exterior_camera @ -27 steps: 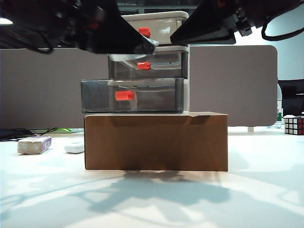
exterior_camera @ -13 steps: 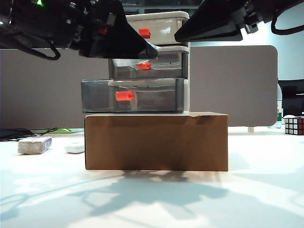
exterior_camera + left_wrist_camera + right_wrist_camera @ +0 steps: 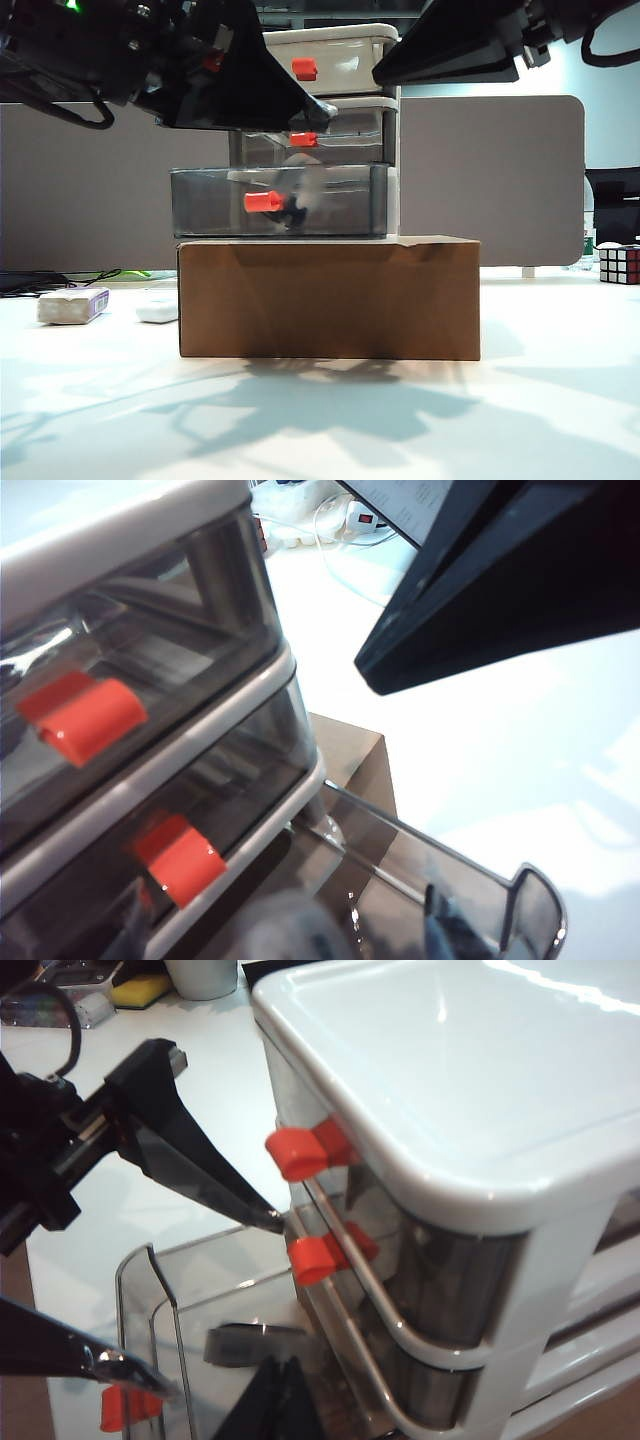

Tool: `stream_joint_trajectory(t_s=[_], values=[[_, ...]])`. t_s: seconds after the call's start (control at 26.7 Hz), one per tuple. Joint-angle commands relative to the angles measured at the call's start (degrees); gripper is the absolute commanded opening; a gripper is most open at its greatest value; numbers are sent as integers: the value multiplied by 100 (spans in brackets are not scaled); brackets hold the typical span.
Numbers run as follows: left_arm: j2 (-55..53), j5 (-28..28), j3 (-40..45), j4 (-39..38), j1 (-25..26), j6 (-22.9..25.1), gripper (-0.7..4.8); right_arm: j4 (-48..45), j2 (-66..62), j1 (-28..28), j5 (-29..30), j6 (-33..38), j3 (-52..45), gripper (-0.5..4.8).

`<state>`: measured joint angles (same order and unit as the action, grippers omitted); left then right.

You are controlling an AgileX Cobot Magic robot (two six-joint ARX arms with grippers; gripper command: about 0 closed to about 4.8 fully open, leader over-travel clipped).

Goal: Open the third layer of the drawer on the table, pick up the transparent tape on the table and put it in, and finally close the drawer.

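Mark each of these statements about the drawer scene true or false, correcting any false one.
1. The third layer of the drawer is pulled out. True.
2. The drawer stands directly on the table. False: it stands on a cardboard box.
3. The left gripper is open above the third layer. True.
4. The right gripper holds the top red handle. False: it hangs beside the drawer, touching nothing.
5. A Rubik's cube sits at the exterior view's left edge. False: right edge.
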<state>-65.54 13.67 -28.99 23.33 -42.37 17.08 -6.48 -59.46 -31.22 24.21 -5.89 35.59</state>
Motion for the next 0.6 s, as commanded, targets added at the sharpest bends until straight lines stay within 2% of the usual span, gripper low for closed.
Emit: stream_joint_trajectory(t_s=[0.04,0.15,0.22,0.3,0.34,0.41,0.6], values=[[138,17,-17,4,-11,2,341,-52,50,-2,13,-13,37,-5],[581,37,-20,-551,-11,2,340,-52,52,-2,13,-13,37,-5],[1200,59,-17,-1370,-11,-98,309,-103,63,-4,15,-13,37,-5],[1650,289,-17,-2063,-11,-835,74,-330,81,-4,17,-13,42,-5],[1779,428,-17,-2374,-11,-1165,3,-492,81,-4,39,-9,90,-5],[1775,457,-15,-2682,-11,-1176,-6,-485,17,-7,37,-7,372,-5],[1497,389,-15,-2756,-9,-1316,-6,-350,-525,0,-2,-17,1416,-5]])
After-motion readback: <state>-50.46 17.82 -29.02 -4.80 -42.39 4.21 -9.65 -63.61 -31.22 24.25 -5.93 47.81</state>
